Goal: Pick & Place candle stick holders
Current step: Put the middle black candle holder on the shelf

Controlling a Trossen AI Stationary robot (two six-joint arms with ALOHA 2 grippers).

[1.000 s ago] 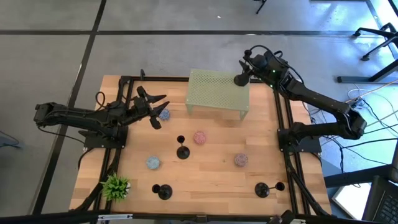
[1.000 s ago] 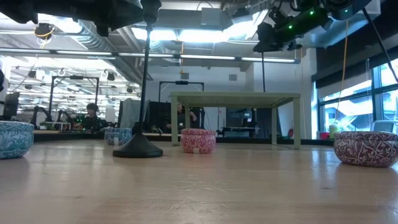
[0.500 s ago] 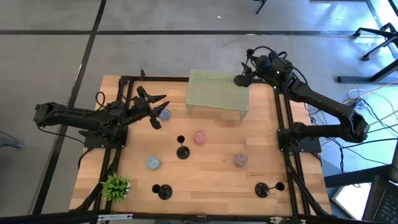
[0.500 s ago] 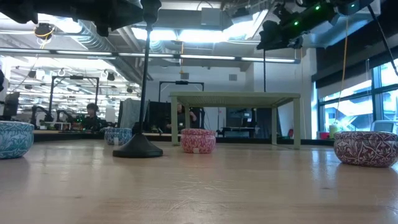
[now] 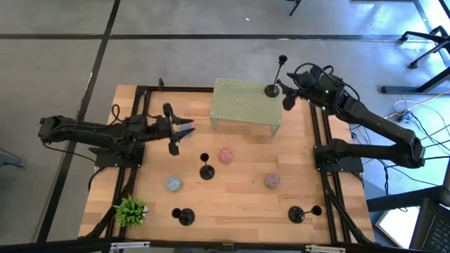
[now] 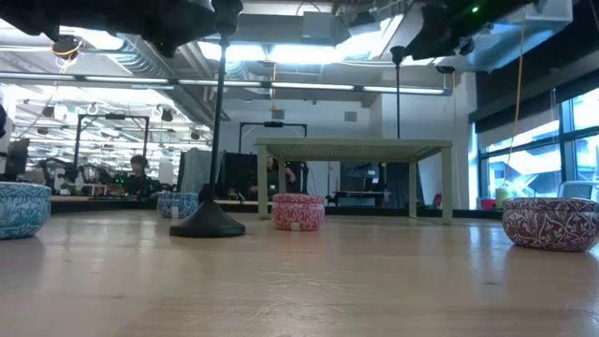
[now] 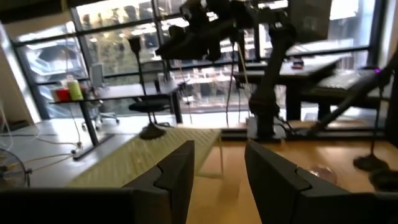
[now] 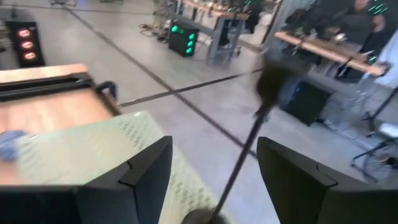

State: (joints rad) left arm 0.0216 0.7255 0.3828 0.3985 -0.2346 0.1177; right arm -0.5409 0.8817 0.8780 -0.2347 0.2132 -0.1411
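High view: right arm reaches from its base at the table's right edge toward the far right corner of the green mesh stand (image 5: 246,104). Right gripper (image 5: 288,96) hangs just beside that corner, fingers spread and apart from the candle stick holder on the stand (image 5: 271,89), which is upright, base on the mesh, stem free. Right wrist view shows the same holder's stem between the two spread fingers (image 8: 149,171), untouched; its base is cut off at the frame edge.

Left arm is held high over the table's left side, left gripper (image 5: 177,133) over the wood near a small blue bowl it mostly hides. Fingers parted, nothing between them in the left wrist view.

Three more holders on the table: centre holder (image 5: 206,171), near-left holder (image 5: 185,216), near-right holder (image 5: 297,213). Low view: only the centre holder's base and stem show clearly; its cup is lost against dark arm parts overhead.
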